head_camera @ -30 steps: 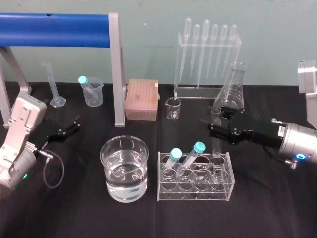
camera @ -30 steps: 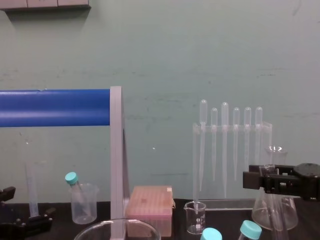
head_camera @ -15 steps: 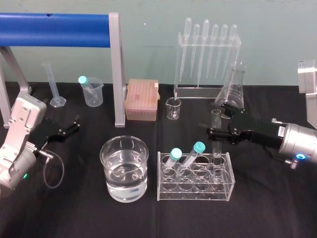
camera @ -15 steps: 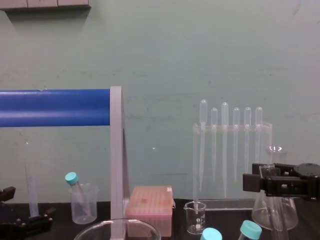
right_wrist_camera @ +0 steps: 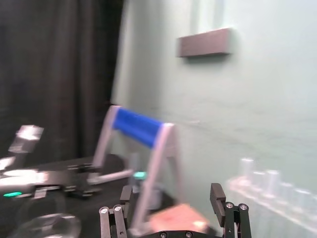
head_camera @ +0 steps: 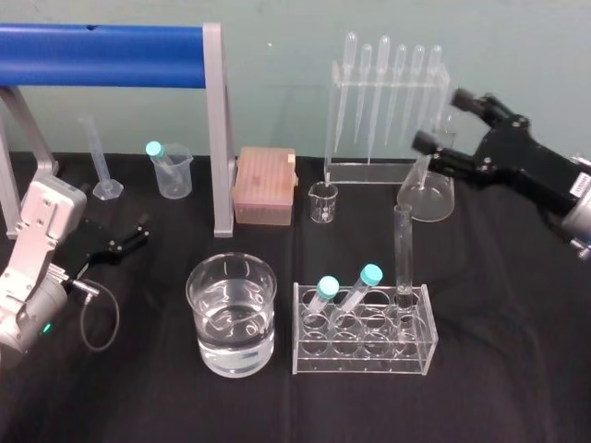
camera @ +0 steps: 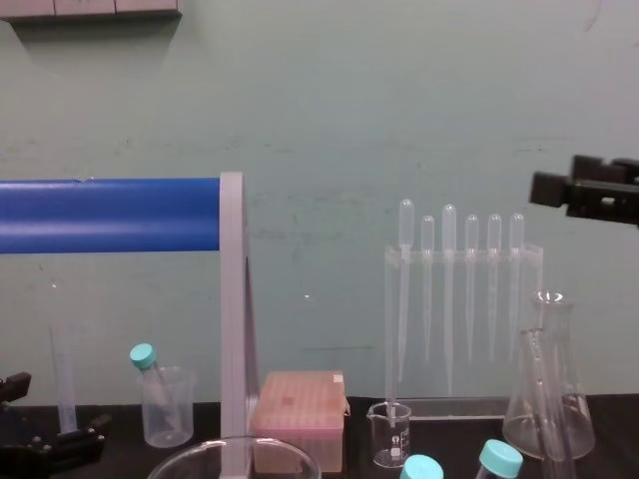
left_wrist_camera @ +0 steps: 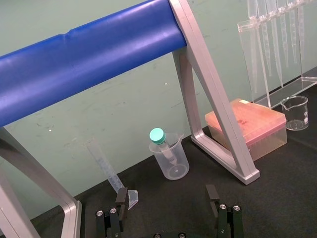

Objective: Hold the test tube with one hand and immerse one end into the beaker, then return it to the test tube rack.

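Observation:
The test tube [head_camera: 404,247], clear and uncapped, stands upright in the back right hole of the clear rack [head_camera: 365,355], with nothing touching it. The wide beaker [head_camera: 232,314], partly filled with water, sits left of the rack; its rim [camera: 235,451] shows in the chest view. My right gripper [head_camera: 443,120] hangs open and empty, high above and behind the rack near the pipette stand. It appears at the upper right of the chest view [camera: 569,180] and in its wrist view [right_wrist_camera: 171,193]. My left gripper [head_camera: 137,231] rests open at the far left [left_wrist_camera: 167,196].
Two teal-capped tubes [head_camera: 346,281] lean in the rack. Behind it stand a small beaker [head_camera: 323,201], a conical flask [head_camera: 427,194] and the pipette stand [head_camera: 386,111]. A pink tip box [head_camera: 265,185], a blue-barred frame [head_camera: 214,138] and a plastic cup [head_camera: 173,171] stand farther left.
My right gripper opened, let go of the test tube, then rose up and back to the right. The tube stays upright in the rack. The left arm has not moved.

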Robot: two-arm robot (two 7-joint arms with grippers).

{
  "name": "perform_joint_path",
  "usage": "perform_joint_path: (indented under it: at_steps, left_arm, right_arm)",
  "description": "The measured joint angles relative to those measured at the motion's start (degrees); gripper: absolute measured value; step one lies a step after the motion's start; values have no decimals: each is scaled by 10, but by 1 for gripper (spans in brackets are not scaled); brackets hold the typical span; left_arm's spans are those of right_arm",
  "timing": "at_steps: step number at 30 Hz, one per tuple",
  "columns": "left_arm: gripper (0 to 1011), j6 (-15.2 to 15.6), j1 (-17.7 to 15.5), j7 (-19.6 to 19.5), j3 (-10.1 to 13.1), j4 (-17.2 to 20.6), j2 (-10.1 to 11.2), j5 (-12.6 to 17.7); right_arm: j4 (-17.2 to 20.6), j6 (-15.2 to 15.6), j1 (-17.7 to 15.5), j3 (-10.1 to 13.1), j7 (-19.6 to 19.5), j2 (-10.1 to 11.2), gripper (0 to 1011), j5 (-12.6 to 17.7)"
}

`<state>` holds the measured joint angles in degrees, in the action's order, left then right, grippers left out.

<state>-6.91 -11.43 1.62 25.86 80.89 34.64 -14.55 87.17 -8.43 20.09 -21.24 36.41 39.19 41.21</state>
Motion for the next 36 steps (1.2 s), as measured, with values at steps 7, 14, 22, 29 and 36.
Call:
perform_joint_path:
  at_steps: [7, 14, 22, 29, 36]
  left_arm:
    - [1000, 0, 0, 0, 0, 0, 0, 0]
    - [1000, 0, 0, 0, 0, 0, 0, 0]
    - [1000, 0, 0, 0, 0, 0, 0, 0]
    - [1000, 0, 0, 0, 0, 0, 0, 0]
    - [1000, 0, 0, 0, 0, 0, 0, 0]
  right_arm:
    - [7, 58, -31, 16, -109, -8, 1002, -29]
    - [-81, 101, -8, -10, -107, -50, 1002, -38]
    - [-131, 121, 12, -25, -90, -77, 1002, -52]
    - [-136, 125, 14, -25, -83, -81, 1002, -53]
    - [-135, 125, 14, -25, -84, -80, 1002, -53]
